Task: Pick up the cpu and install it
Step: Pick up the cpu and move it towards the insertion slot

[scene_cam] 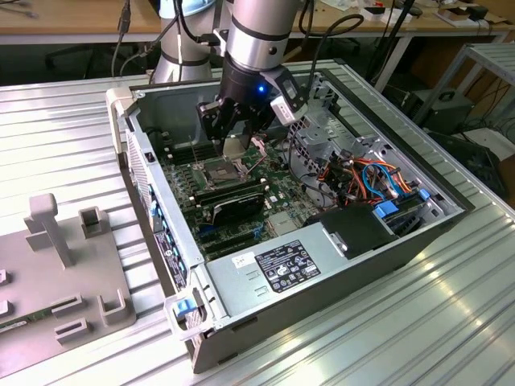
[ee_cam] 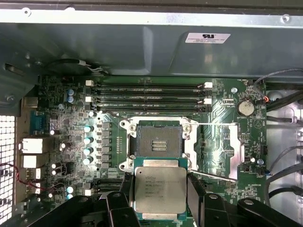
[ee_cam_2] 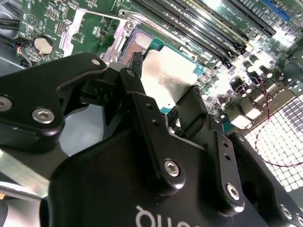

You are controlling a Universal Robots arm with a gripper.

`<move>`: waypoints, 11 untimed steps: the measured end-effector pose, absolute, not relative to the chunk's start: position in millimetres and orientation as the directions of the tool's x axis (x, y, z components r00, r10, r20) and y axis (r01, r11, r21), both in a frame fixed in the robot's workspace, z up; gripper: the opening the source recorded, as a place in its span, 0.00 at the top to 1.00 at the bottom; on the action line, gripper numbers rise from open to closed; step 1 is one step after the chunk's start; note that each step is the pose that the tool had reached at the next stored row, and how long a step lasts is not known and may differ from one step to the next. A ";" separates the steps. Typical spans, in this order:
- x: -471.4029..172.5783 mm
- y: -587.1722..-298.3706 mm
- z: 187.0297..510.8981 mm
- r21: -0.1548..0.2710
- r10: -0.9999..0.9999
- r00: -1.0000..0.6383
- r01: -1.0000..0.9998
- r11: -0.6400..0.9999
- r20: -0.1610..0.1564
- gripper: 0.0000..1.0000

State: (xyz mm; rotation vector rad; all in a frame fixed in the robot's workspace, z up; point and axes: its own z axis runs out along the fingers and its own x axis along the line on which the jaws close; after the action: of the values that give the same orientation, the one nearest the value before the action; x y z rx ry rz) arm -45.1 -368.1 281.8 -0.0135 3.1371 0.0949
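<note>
Inside the open computer case [scene_cam: 161, 211], the cpu [ee_cam: 160, 190] is held above the green board [ee_cam: 71, 135], its silvery face up, pinched by two opposite edges between the black fingers [ee_cam: 195, 191] of your gripper [ee_cam: 160, 194]. In the first wrist view you see the empty metal-framed socket [ee_cam: 158, 139] just beside the cpu, with long black memory sticks [ee_cam: 147, 94] on the socket's far side.
</note>
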 end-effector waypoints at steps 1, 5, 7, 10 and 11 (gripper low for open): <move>-44.8 -367.9 280.9 0.060 -0.009 -1.000 -0.009 0.998 -0.003 0.45; -43.5 -366.9 275.2 0.060 -0.008 -1.000 -0.008 0.998 -0.003 0.45; -42.7 -365.2 270.7 0.060 -0.009 -1.000 -0.009 0.998 -0.003 0.45; -42.5 -362.8 265.5 0.060 -0.008 -1.000 -0.009 0.998 -0.003 0.45; -42.4 -362.2 264.2 0.060 -0.008 -1.000 -0.009 0.998 -0.003 0.45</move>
State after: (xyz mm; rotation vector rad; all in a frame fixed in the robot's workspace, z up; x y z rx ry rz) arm -42.4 -362.2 264.2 -0.0133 3.1372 0.0945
